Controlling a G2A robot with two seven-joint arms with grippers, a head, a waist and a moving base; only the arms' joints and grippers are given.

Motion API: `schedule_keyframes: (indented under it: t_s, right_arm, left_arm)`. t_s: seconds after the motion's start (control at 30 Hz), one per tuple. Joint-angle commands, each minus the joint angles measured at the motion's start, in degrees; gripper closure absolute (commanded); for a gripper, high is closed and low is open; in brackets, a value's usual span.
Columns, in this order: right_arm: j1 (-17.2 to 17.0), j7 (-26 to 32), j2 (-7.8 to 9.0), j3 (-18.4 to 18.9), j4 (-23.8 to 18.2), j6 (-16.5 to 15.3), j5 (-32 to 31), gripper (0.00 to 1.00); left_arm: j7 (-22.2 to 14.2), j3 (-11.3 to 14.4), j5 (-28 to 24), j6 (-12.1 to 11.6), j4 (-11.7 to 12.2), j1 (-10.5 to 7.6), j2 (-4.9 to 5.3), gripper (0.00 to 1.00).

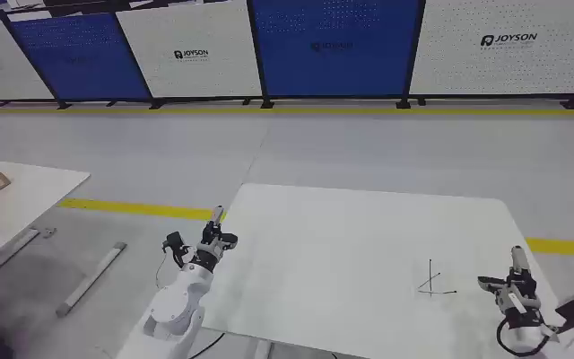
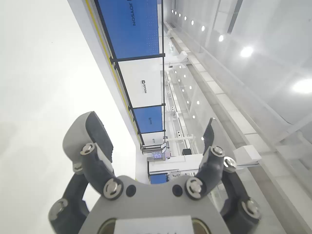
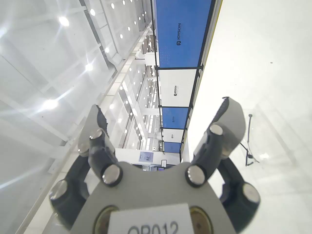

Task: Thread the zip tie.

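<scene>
Three thin black zip ties [image 1: 435, 283] lie crossed on the white table [image 1: 341, 251], near its right front. In the right wrist view the zip ties [image 3: 248, 138] lie on the table just beyond one finger. My right gripper [image 1: 513, 269] is at the table's right edge, a short way right of the ties. It [image 3: 162, 109] is open and holds nothing. My left gripper [image 1: 213, 229] is at the table's left edge, far from the ties. It [image 2: 153, 127] is open too, with nothing between its fingers.
A second white table [image 1: 36, 193] stands off to the left, with a pale bar [image 1: 90, 278] on the floor between the tables. A yellow floor line [image 1: 134, 208] runs behind the table. Blue and white partition panels [image 1: 332, 45] line the back.
</scene>
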Motion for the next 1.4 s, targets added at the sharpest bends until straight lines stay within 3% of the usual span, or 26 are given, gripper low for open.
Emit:
schedule_keyframes:
  t_s: [0.0, 0.03, 0.07, 0.1, 0.13, 0.17, 0.2, 0.3, 0.47, 0.7, 1.13, 1.23, 1.37]
  right_arm:
    - [0.00, 0.00, 0.00, 0.00, 0.00, 0.00, 0.00, 0.00]
    - [0.00, 0.00, 0.00, 0.00, 0.00, 0.00, 0.00, 0.22]
    - [0.00, 0.00, 0.00, 0.00, 0.00, 0.00, 0.00, 0.22]
    - [0.00, 0.00, 0.00, 0.00, 0.00, 0.00, 0.00, 0.00]
    - [0.00, 0.00, 0.00, 0.00, 0.00, 0.00, 0.00, 0.00]
    - [0.00, 0.00, 0.00, 0.00, 0.00, 0.00, 0.00, 0.00]
    - [0.00, 0.00, 0.00, 0.00, 0.00, 0.00, 0.00, 0.00]
    - [0.13, 2.53, 0.16, 0.55, -0.36, 0.20, -1.36, 0.00]
    - [-0.85, 12.39, 0.75, 3.42, -1.23, 0.46, -1.88, 0.00]
    - [0.41, 29.42, 2.41, 6.76, -1.34, 5.83, -9.83, 0.00]
    - [0.50, 30.03, 2.44, 6.61, -1.35, 5.97, -9.89, 0.00]
    - [2.69, 36.85, 3.02, 8.19, 0.16, 6.48, -9.41, 0.00]
    - [5.26, 45.41, 3.82, 9.01, 1.90, 3.14, -11.77, 0.00]
  left_arm:
    - [0.00, 0.00, 0.00, 0.00, 0.00, 0.00, 0.00, 0.00]
    - [0.00, 0.00, 0.00, 0.00, 0.00, 0.00, 0.00, 0.22]
    - [0.00, 0.00, 0.00, 0.00, 0.00, 0.00, 0.00, 0.22]
    - [0.00, 0.00, 0.00, 0.00, 0.00, 0.00, 0.00, 0.00]
    - [0.00, 0.00, 0.00, 0.00, 0.00, 0.00, 0.00, 0.00]
    - [0.00, 0.00, 0.00, 0.00, 0.00, 0.00, 0.00, 0.22]
    - [0.00, 0.00, 0.00, 0.00, 0.00, 0.00, 0.00, 0.00]
    - [0.00, 0.00, 0.00, 0.00, 0.00, 0.00, 0.00, 0.00]
    - [0.00, 0.00, 0.00, 0.00, 0.00, 0.00, 0.00, 0.00]
    - [0.00, 0.00, 0.00, 0.00, 0.00, 0.00, 0.00, 0.00]
    - [0.00, 0.00, 0.00, 0.00, 0.00, 0.00, 0.00, 0.00]
    - [0.00, 0.00, 0.00, 0.00, 0.00, 0.00, 0.00, 0.00]
    - [0.00, 0.00, 0.00, 0.00, 0.00, 0.00, 0.00, 0.00]
